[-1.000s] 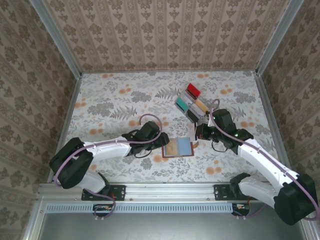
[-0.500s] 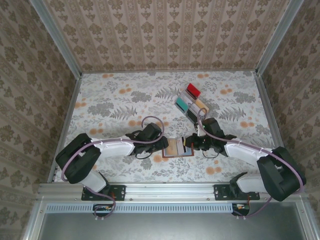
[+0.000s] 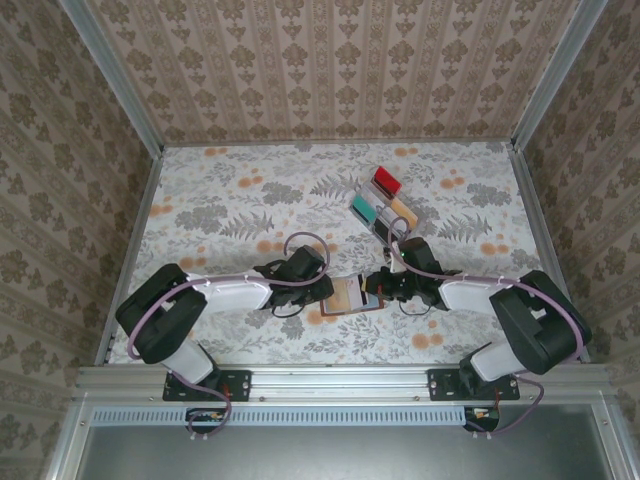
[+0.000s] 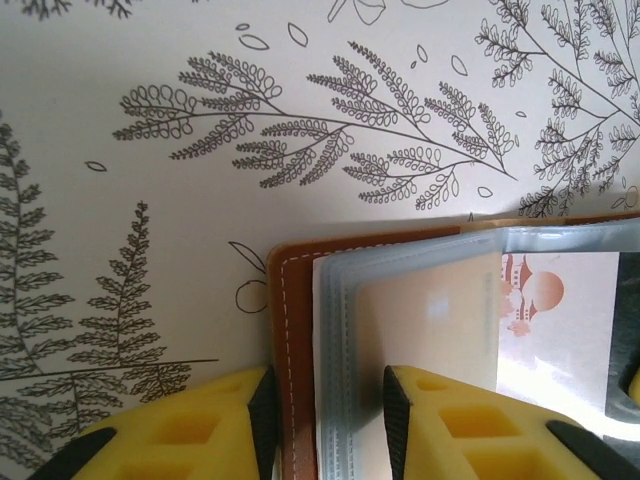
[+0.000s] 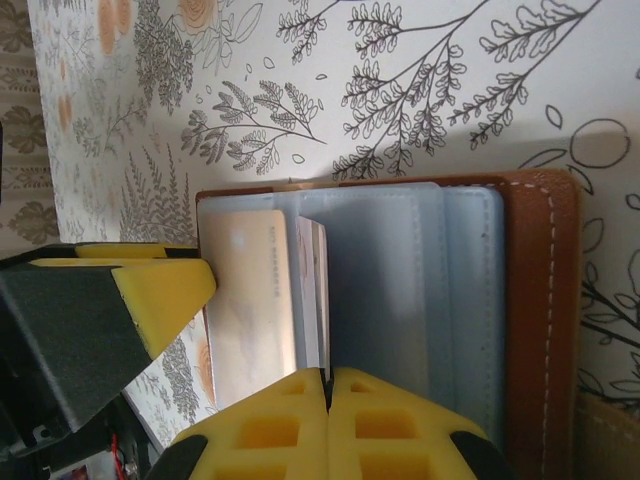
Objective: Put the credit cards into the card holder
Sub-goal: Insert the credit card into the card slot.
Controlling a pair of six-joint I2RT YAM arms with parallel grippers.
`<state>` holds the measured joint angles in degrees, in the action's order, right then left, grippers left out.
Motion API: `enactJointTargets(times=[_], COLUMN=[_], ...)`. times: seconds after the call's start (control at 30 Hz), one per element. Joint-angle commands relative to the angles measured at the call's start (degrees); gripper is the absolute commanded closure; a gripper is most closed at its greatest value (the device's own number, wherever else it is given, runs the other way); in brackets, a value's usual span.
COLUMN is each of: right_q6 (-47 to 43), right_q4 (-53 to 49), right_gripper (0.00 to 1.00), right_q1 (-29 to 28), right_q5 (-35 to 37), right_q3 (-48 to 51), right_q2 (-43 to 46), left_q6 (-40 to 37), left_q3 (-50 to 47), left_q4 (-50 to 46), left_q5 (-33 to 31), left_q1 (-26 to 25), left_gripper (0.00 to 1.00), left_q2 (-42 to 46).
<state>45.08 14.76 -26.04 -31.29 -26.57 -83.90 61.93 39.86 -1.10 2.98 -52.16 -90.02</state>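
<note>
While the card holder (image 3: 346, 298) lies open on the flowered surface (image 3: 230, 200) between the two arms, the right jaws are clenched on a credit card (image 5: 312, 285). It is a pale card with a pinkish print, gripped by its near edge and seen almost edge-on from the right wrist. It stands at the middle of the holder, between the sleeve that already holds a beige card (image 4: 430, 320) and the grey-blue pockets (image 5: 400, 300). How far it has entered a pocket I cannot tell.

The left jaws stand partly apart, astride the holder's brown stitched edge and the rim of the clear sleeve. I see no firm pinch on either. The clear rack of coloured pieces (image 3: 383, 207) sits well apart, farther back on the surface.

The main risk, as I judge it, is the card missing a pocket mouth. The sleeves are soft and lie close together, so the card's leading edge could slip between two of them. It could also ride over the beige card, or catch a rim and buckle it. A push against such a snag could drag the whole holder across the surface unless the left jaws pin it. A card held by so narrow a strip may also pivot in the grip and go in crooked. The two sets of jaws are also near each other over the holder, so a small sideways correction could knock one against the other.
</note>
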Motion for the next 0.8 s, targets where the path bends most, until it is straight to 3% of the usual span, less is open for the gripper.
enactJointTargets(times=[0.0,0.33,0.77], right_q6=[1.0,-1.0,1.1], right_q4=[1.4,-4.0,3.3], right_gripper=[1.00,1.00,1.00], right_q1=[-0.3,-0.3,-0.8], right_q5=[-1.5,1.3,-2.5], right_q3=[0.4,-1.0,-0.5], right_q2=[-1.0,5.8,-4.6], left_q6=[-0.1,-0.5,-0.5], left_q3=[1.0,1.8,2.4], left_q4=[-0.6,-1.7,-1.7], left_q5=[0.9,0.4,0.1], left_q1=[-1.1,-1.2,-1.6], left_gripper=[0.66,0.67,0.67], left_q2=[-2.4,-3.5,-3.7])
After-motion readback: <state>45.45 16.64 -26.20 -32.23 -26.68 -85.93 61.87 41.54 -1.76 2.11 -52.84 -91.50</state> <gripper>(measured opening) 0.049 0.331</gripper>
